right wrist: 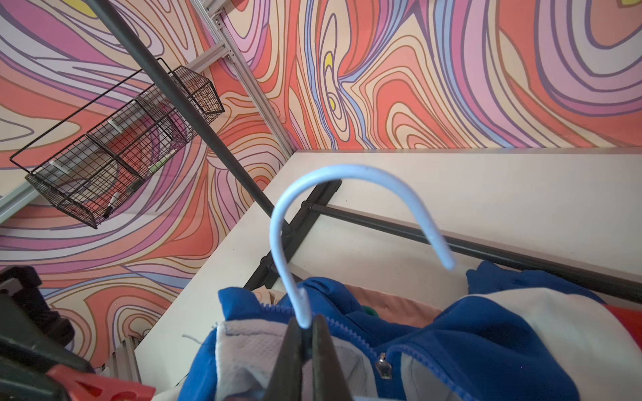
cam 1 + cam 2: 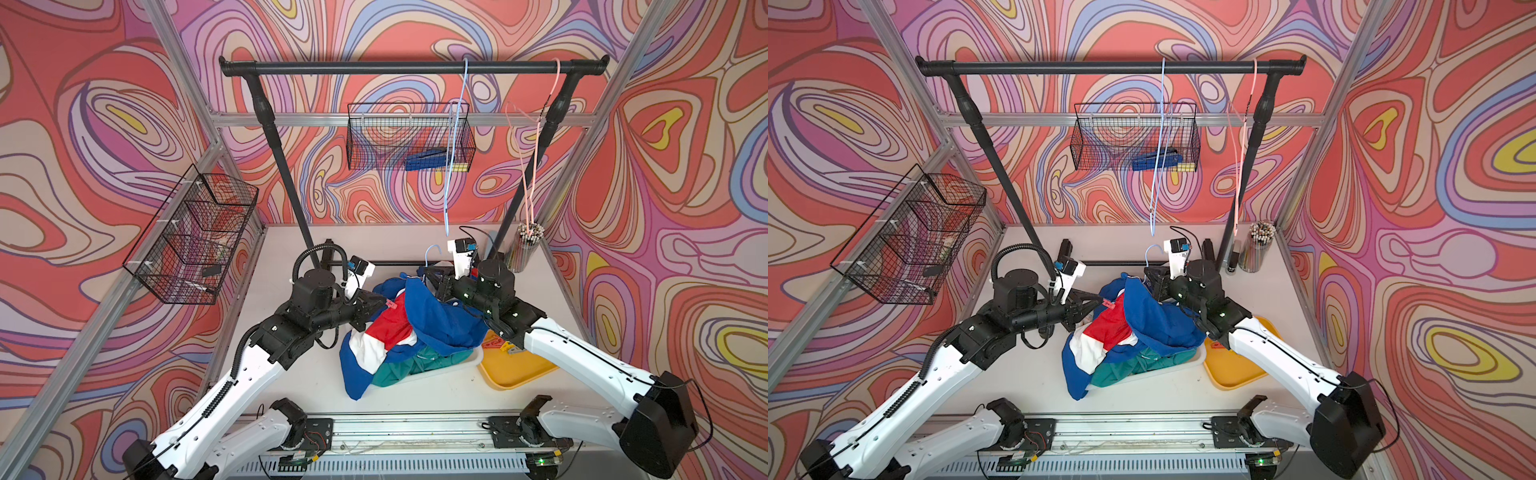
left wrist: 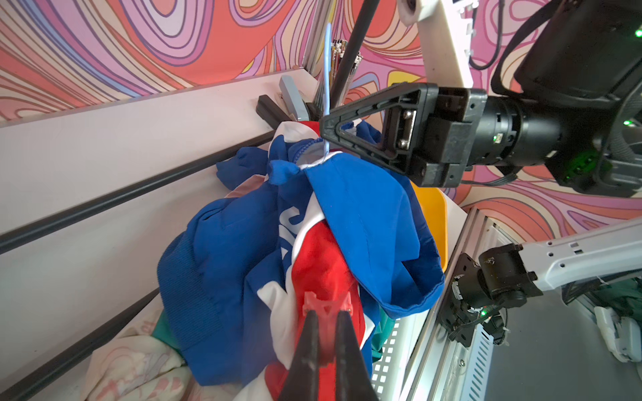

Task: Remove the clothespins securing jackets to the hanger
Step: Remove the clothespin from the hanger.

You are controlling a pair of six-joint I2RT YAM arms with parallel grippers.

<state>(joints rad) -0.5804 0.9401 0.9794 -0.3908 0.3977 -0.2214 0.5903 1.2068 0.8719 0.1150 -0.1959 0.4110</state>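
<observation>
- The left arm was stretched out well above the desk (image 2: 436, 399) with its forearm nearly level. Its left hand (image 2: 384, 305) sat at the 9 o'clock edge of the heap of jackets.
- In the left wrist view its fingers (image 3: 307, 347) were clenched on the tail of the red clothespin (image 3: 326, 305). The clip's mouth was free, in front of the red panel of the blue-red-white jacket (image 3: 364, 215).
- The right arm was bent in from 4 o'clock, and the right hand (image 1: 305, 324) sat at 1 o'clock of the heap. It was clamped tight on the neck of the light-blue hanger (image 1: 347, 172), just under the hook, which stood clear above the collar.
- The hanger's shoulders were buried in cloth.
- The teal jacket (image 2: 399, 370) showed only as a strip at 6 o'clock under the blue one. The pink-and-cream jacket (image 3: 139, 368) showed only as a crumpled corner.
- The right forearm covered part of the yellow tray (image 2: 511, 374), at 4 o'clock of the heap. Loose clothespins (image 2: 500, 345) lay on it, but their number was hard to tell.
- In both top views the red clothespin was a small pinkish fleck at the fingertips, and the grip could not be read there. Only the wrist views made either grip plain.
</observation>
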